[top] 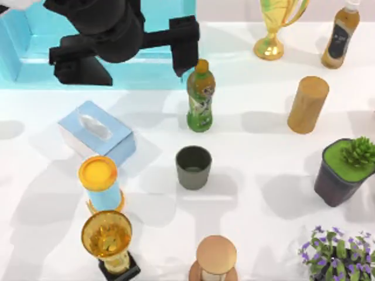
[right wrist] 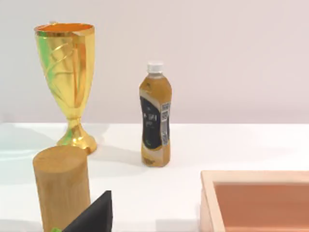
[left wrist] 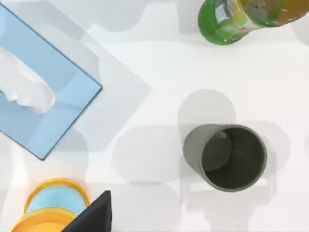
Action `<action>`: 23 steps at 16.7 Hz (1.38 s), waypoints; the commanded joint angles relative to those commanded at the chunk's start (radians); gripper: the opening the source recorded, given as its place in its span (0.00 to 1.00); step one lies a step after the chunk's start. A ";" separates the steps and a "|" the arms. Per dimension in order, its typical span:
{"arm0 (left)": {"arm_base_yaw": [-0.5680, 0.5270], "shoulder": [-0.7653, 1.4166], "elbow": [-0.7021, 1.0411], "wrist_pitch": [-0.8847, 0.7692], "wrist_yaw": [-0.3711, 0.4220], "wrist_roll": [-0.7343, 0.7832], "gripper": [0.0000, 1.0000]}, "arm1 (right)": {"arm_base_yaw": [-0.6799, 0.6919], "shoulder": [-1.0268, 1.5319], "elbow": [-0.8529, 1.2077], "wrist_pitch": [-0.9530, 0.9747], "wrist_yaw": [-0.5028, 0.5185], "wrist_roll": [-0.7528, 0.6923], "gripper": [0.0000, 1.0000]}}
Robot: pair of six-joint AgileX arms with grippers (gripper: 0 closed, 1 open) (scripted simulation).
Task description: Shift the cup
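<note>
Cup [top: 193, 167] stands upright and untouched near the middle of the white table [top: 258, 193], mouth open upward, just below the green bottle [top: 200, 96] in the top view. My left arm [top: 111, 29] reaches in from the upper left, over the light blue tray [top: 23, 64], its black forearm lying across toward the bottle; its gripper [top: 184, 47] hangs high beside the bottle's cap, and the fingers are parted wide, nothing being between them that I can see. From the left wrist camera the cup [left wrist: 226, 157] lies below and apart from the gripper, with the tissue box [left wrist: 36, 104] and the blue cylinder with orange lid [left wrist: 50, 210] off to one side.

Several things are cut by the frame edges: the flowering plant [top: 337, 254] at lower right, the hourglass-like wooden stand [top: 215, 260] at the bottom, the gold trophy [top: 275, 26] at top. In the right wrist view a black finger tip shows at the lower edge, too little to judge that gripper's state; beyond it stand a wooden cylinder [right wrist: 62, 186], the trophy [right wrist: 67, 82], a brown tea bottle [right wrist: 155, 118] and a corner of a wooden tray [right wrist: 256, 198].

Bare table lies to the cup's right, up to the potted succulent [top: 345, 170], and a narrower strip to its left before the tissue box [top: 96, 132].
</note>
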 joint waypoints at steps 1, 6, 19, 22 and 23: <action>-0.028 0.088 0.087 -0.057 0.001 -0.027 1.00 | 0.000 0.000 0.000 0.000 0.000 0.000 1.00; -0.144 0.447 0.437 -0.289 0.002 -0.135 1.00 | 0.000 0.000 0.000 0.000 0.000 0.000 1.00; -0.197 0.593 0.543 -0.349 0.001 -0.187 1.00 | 0.000 0.000 0.000 0.000 0.000 0.000 1.00; -0.214 0.586 0.440 -0.253 0.001 -0.203 1.00 | 0.000 0.000 0.000 0.000 0.000 0.000 1.00; -0.218 0.584 0.399 -0.214 0.001 -0.206 1.00 | 0.000 0.000 0.000 0.000 0.000 0.000 1.00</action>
